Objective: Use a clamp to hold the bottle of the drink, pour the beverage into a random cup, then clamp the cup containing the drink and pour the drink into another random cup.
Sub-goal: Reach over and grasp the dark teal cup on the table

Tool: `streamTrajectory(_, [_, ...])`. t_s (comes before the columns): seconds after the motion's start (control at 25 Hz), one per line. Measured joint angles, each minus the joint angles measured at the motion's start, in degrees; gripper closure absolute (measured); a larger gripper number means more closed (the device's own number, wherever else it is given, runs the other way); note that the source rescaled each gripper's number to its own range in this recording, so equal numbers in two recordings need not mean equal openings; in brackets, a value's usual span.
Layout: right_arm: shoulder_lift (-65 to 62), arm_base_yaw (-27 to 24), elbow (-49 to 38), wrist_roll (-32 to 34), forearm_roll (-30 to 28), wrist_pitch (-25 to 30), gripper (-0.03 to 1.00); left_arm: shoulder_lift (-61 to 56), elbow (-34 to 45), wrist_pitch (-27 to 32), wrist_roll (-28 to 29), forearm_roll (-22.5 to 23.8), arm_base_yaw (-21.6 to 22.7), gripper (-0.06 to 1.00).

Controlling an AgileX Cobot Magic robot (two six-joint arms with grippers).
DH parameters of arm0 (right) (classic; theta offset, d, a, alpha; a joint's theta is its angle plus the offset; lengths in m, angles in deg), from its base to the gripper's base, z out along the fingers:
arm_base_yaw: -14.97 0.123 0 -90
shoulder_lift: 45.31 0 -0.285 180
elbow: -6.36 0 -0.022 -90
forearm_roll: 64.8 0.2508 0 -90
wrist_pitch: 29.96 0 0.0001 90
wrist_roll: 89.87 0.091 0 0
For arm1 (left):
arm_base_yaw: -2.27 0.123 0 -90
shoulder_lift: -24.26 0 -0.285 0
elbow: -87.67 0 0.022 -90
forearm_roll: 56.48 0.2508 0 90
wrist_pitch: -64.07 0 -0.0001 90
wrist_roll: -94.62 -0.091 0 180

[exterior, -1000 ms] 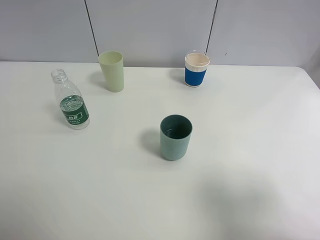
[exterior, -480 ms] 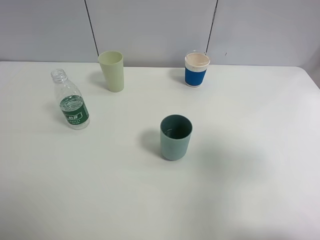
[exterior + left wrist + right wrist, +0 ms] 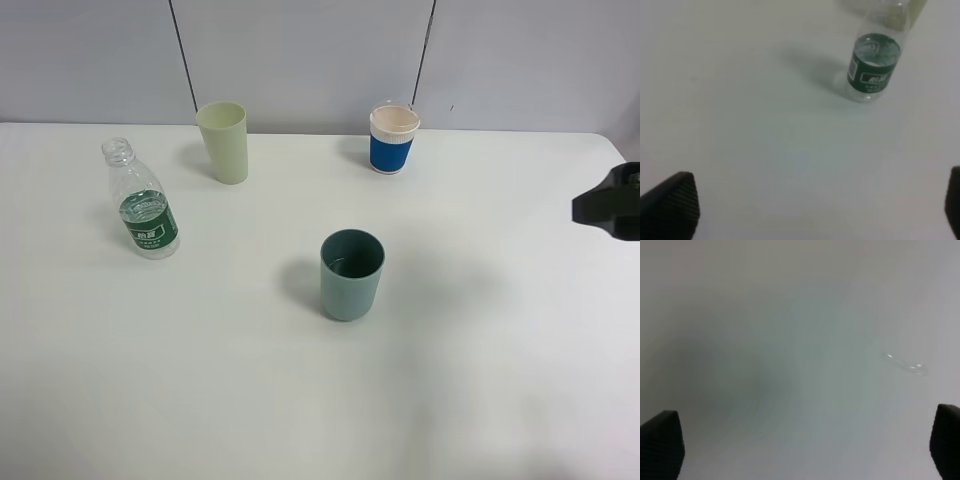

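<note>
the white table [image 3: 300,410] fills nearly the whole exterior high view, with grey wall panels [image 3: 300,50] behind it.

the clear plastic bottle [image 3: 140,205] stands upright near the table's left side, its threaded neck open. a dark green label [image 3: 150,225] wraps its lower half. the label carries white characters and a pale block at one side, all too blurred to read. the left wrist view also shows the bottle [image 3: 875,60], standing well apart from the claw.

the teal cup [image 3: 351,275] stands upright near the middle of the table, alone. whether it holds liquid cannot be told. the pale green cup [image 3: 223,142] stands at the back, just beyond the bottle. the paper cup [image 3: 393,140] stands at the back right, with a plain blue sleeve [image 3: 390,152] and a white ribbed rim; no print can be read on it.

a black part of the right arm [image 3: 608,205] shows at the right edge, well apart from every cup.

the left gripper [image 3: 812,205] has its jaws spread wide, one dark fingertip at each lower corner, holding nothing, with bare table beneath. the right gripper [image 3: 802,442] is equally wide and empty, over bare table with a small glossy streak [image 3: 905,364].
</note>
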Motion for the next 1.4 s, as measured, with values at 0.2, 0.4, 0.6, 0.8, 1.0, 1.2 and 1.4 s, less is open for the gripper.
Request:
streamTrajectory(0.2, [4.61,9.86,0.00,3.21,-1.55,-2.61,-0.03,0.00,0.00,0.00,0.00,0.00,0.00,-0.05])
streamTrajectory(0.4, [7.89,19.76,0.00,4.01,-1.60,-3.12,-0.03,0.00,0.00,0.00,0.00,0.00,0.00,-0.05])
streamTrajectory(0.6, [9.38,27.74,0.00,5.37,-1.53,-3.12,-0.03,0.00,0.00,0.00,0.00,0.00,0.00,-0.05])
streamTrajectory(0.8, [12.24,30.07,0.00,9.52,-4.88,-0.43,-0.03,0.00,0.00,0.00,0.00,0.00,0.00,-0.05])
streamTrajectory(1.0, [15.56,30.14,0.00,11.76,-8.67,-1.13,-0.03,0.00,0.00,0.00,0.00,0.00,0.00,-0.05])
streamTrajectory(1.2, [19.06,30.14,-0.30,11.89,-9.42,-5.47,-0.03,0.00,0.00,0.00,0.00,0.00,0.00,-0.05])
streamTrajectory(1.4, [21.20,32.47,-5.68,11.84,-9.47,-12.84,-0.03,0.00,0.00,0.00,-0.04,0.00,0.00,-0.05])
